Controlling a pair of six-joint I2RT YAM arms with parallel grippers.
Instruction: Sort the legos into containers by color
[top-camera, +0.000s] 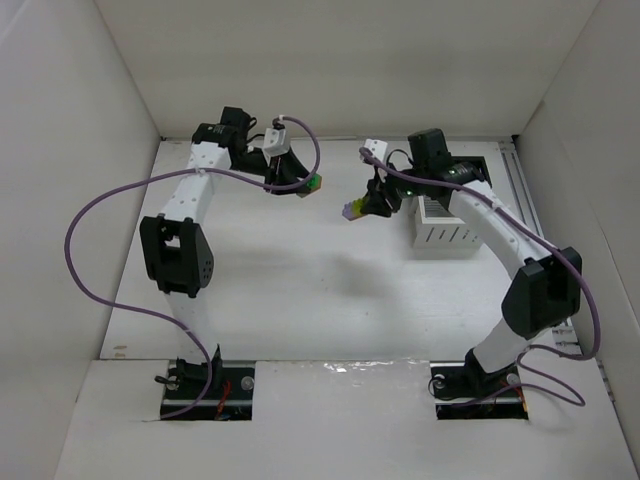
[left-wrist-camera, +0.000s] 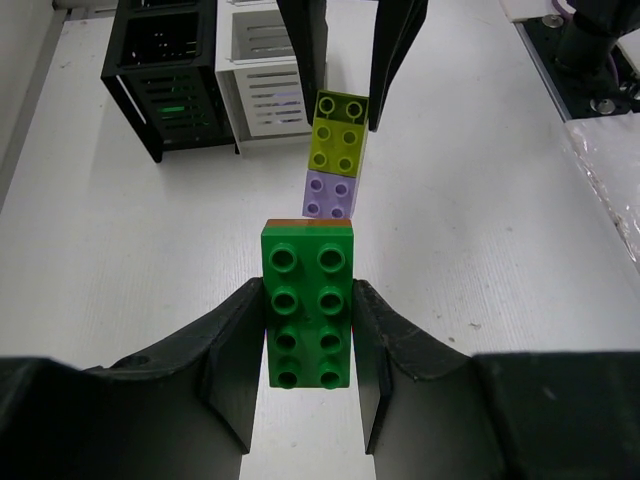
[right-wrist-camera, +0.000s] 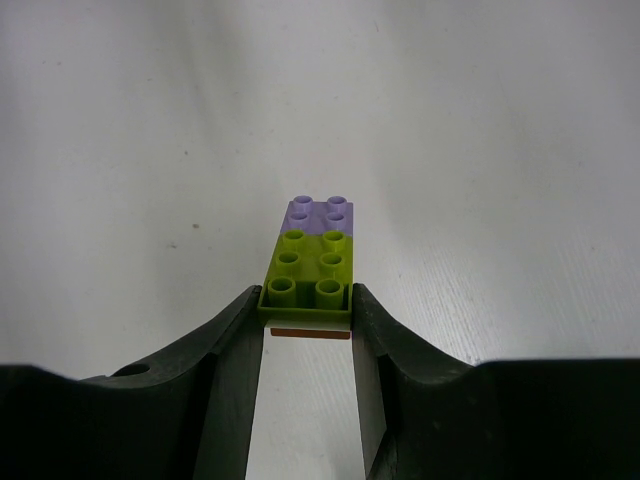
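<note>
My left gripper (left-wrist-camera: 308, 292) is shut on a dark green lego (left-wrist-camera: 308, 310) with an orange layer at its far end, held above the table; it also shows in the top view (top-camera: 313, 183). My right gripper (right-wrist-camera: 305, 298) is shut on a lime and purple lego stack (right-wrist-camera: 310, 262), with a thin orange-brown piece under it. In the left wrist view this stack (left-wrist-camera: 335, 150) hangs just beyond the green lego, apart from it. In the top view the two grippers (top-camera: 303, 184) (top-camera: 368, 205) face each other over the table's far middle. The stack (top-camera: 353, 209) sits left of the white container (top-camera: 443, 228).
A black two-compartment container (left-wrist-camera: 160, 75) and the white one (left-wrist-camera: 265, 85) stand side by side at the table's right, behind the right arm. White walls enclose the table. Purple cables loop off both arms.
</note>
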